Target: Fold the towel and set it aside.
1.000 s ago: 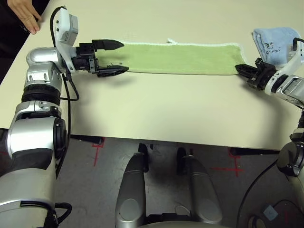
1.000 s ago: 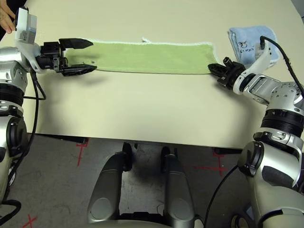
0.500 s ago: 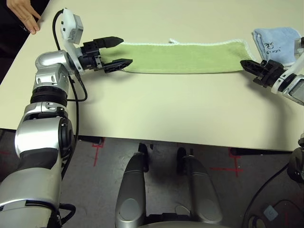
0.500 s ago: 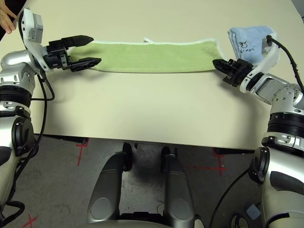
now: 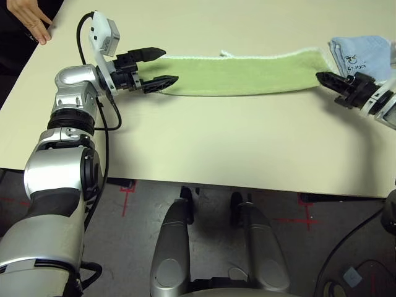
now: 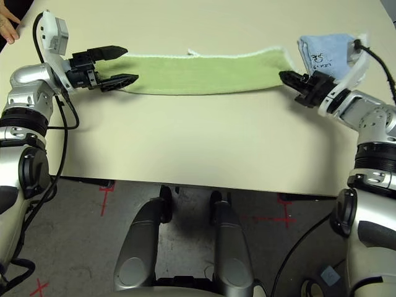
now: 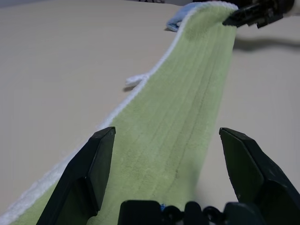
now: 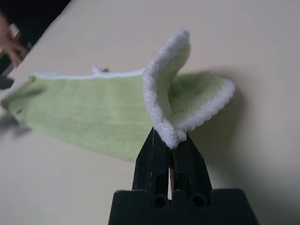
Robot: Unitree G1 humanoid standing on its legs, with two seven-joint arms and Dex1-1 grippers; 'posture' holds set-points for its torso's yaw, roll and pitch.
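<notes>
towel (image 5: 241,73) across table (image 5: 204,148), cloth (image 5: 362,54) right

My left gripper (image 5: 153,66) has its two fingers spread wide, one on each side of the towel's (image 5: 241,74) near end, at the left of the table (image 5: 204,142). The towel lies as a long green strip across the table's far part, white edging along its far side and a small loop (image 5: 224,54) sticking up there. My right gripper (image 5: 327,78) is pinched tight on the towel's right corner, which is lifted slightly. Just behind it sits a blue cloth (image 5: 359,54). A hand (image 5: 28,17) rests at the table's far left corner.
</notes>
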